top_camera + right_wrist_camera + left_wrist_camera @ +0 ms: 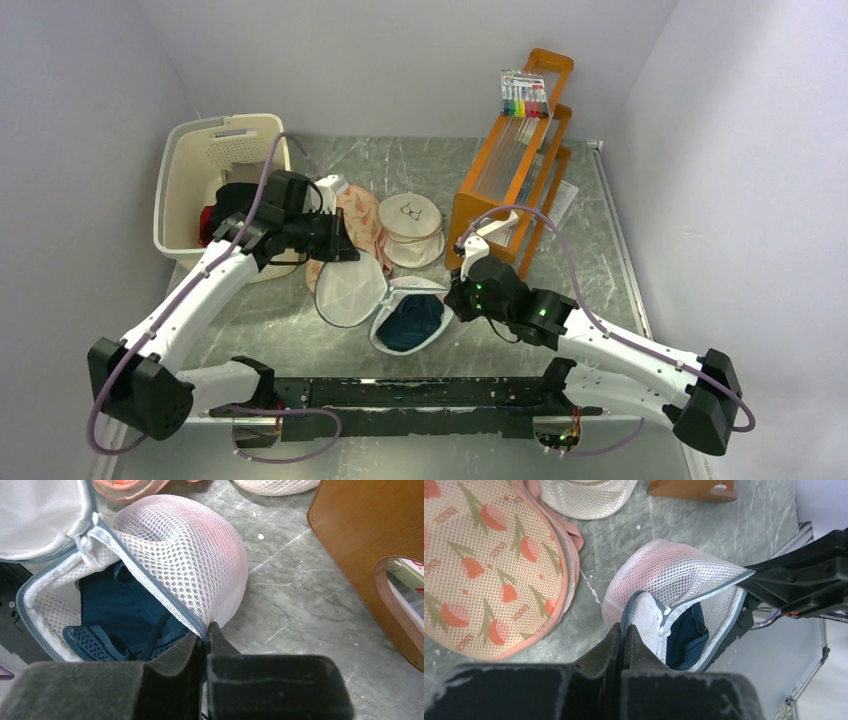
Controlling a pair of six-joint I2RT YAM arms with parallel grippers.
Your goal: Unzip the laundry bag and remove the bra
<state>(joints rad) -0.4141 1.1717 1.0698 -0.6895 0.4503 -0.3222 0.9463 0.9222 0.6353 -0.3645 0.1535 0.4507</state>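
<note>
The white mesh laundry bag (352,292) lies unzipped at the table's middle, its lid half raised to the left and its other half (395,345) lying open. A dark teal bra (412,320) lies inside. My left gripper (345,255) is shut on the lid's grey zipper rim (626,625). My right gripper (453,296) is shut on the zipper rim (204,634) of the other half. The bra shows inside the opening in the left wrist view (684,635) and the right wrist view (125,612).
A peach patterned bag (357,222) and a beige bag with a glasses print (411,228) lie just behind. A white basket (190,180) stands at the back left. An orange rack (510,175) with a marker pack (523,95) stands at the back right.
</note>
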